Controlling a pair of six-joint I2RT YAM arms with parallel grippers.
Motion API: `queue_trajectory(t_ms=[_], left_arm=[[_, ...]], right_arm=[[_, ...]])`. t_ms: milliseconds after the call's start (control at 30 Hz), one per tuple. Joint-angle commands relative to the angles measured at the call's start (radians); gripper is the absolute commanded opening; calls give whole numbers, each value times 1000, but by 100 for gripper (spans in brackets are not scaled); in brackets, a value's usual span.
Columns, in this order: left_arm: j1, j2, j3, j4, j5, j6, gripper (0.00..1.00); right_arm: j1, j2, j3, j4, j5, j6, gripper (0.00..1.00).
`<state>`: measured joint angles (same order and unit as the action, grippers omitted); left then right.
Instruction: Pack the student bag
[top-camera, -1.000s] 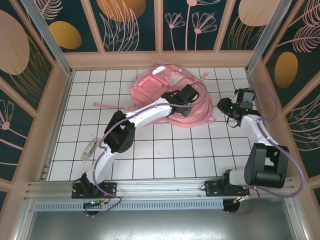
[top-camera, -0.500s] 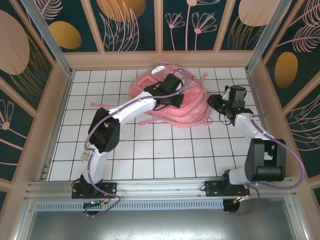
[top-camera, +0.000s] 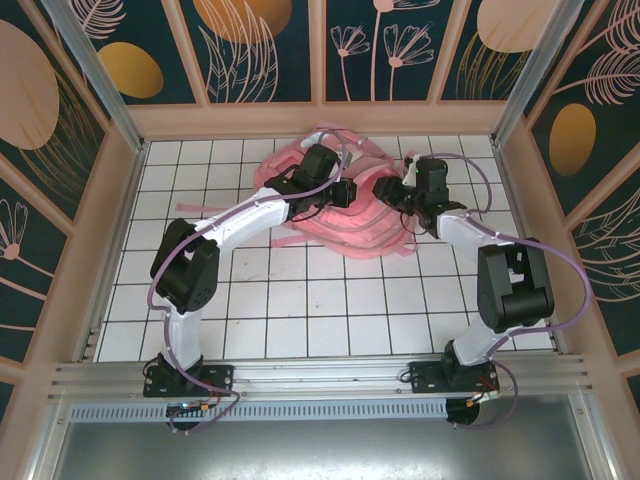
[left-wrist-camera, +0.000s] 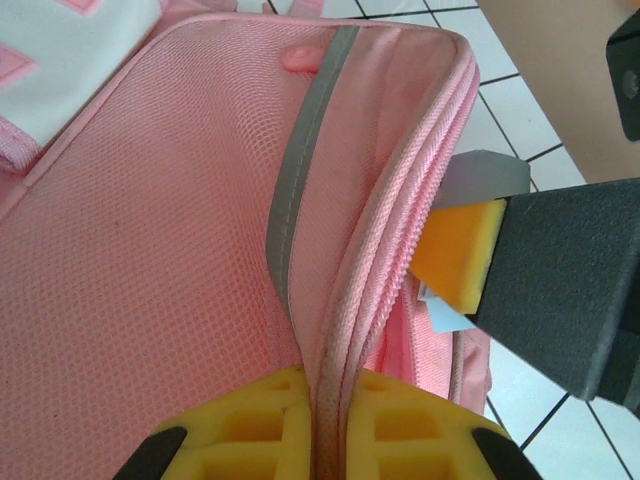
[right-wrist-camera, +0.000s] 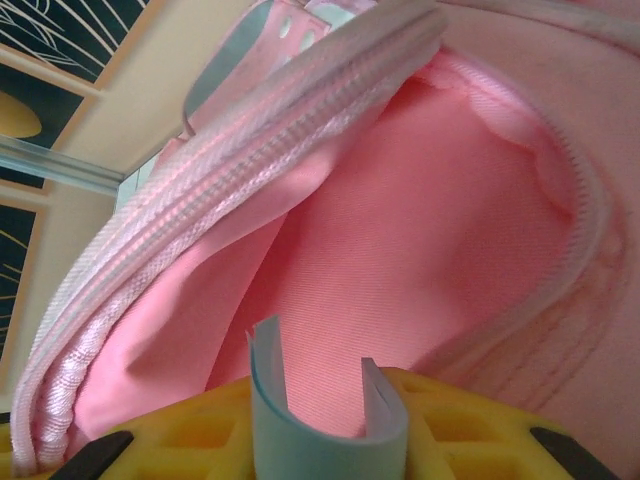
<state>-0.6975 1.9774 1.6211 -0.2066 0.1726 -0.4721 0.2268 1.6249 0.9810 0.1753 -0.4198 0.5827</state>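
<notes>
The pink student bag (top-camera: 345, 238) lies at the far middle of the tiled floor, its main zipper open. My left gripper (top-camera: 343, 190) is shut on the bag's upper zipper edge (left-wrist-camera: 345, 300), holding the mesh panel with the grey strip (left-wrist-camera: 300, 170) up; its yellow pads (left-wrist-camera: 250, 420) pinch the piped rim. My right gripper (top-camera: 388, 190) reaches into the opening from the right, shut on a light blue booklet (right-wrist-camera: 330, 440) bent into a U between its pads. Pink lining (right-wrist-camera: 400, 230) lies right ahead of it. The left wrist view catches the right gripper's yellow pad (left-wrist-camera: 455, 250) at the opening.
Loose pink straps (top-camera: 195, 210) trail left of the bag on the white tiles. Wooden walls (top-camera: 520, 190) close in the floor on three sides. The tiles (top-camera: 330, 300) between the bag and the arm bases are bare.
Both grippers have closed in on the bag. The left one moved farther back and left along the flap, raising it. The right one swung left from beside the bag into the opening.
</notes>
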Motion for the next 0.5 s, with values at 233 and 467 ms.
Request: queue_trajectory(t_ms=[233, 467], left_arm=[[-8, -71, 8, 166, 74, -31, 0], [-7, -83, -28, 221, 157, -46, 0]], right_arm=[[11, -48, 50, -16, 11, -3, 31], [55, 89, 133, 89, -52, 55, 31]])
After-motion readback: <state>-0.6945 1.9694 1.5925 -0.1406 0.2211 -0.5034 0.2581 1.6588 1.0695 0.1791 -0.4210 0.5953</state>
